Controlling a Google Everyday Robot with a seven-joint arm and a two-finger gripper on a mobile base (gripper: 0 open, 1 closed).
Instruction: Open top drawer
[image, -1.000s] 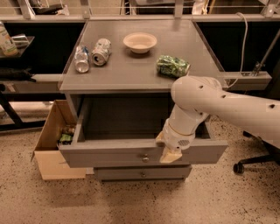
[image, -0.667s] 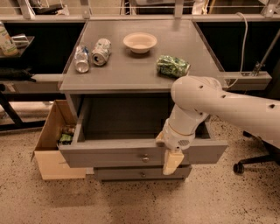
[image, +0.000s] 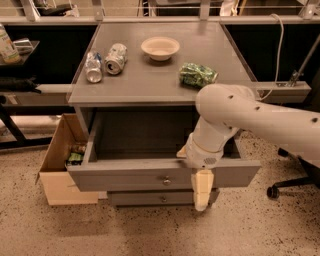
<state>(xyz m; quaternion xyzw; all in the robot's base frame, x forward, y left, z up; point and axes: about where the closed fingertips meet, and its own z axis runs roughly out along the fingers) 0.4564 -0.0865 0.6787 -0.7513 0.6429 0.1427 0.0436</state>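
Gripper hangs low in front of the top drawer, right of its round knob, tip down over the lower drawer. Open or closed: open. Knob is free, nothing on it. Top drawer stands well out of the cabinet, inside looks bare. White arm comes in from the right across the drawer's right half. Cardboard box sits on the floor against the drawer's left side. On the cabinet top: green bag on the right, two cans lying on the left, bowl further back.
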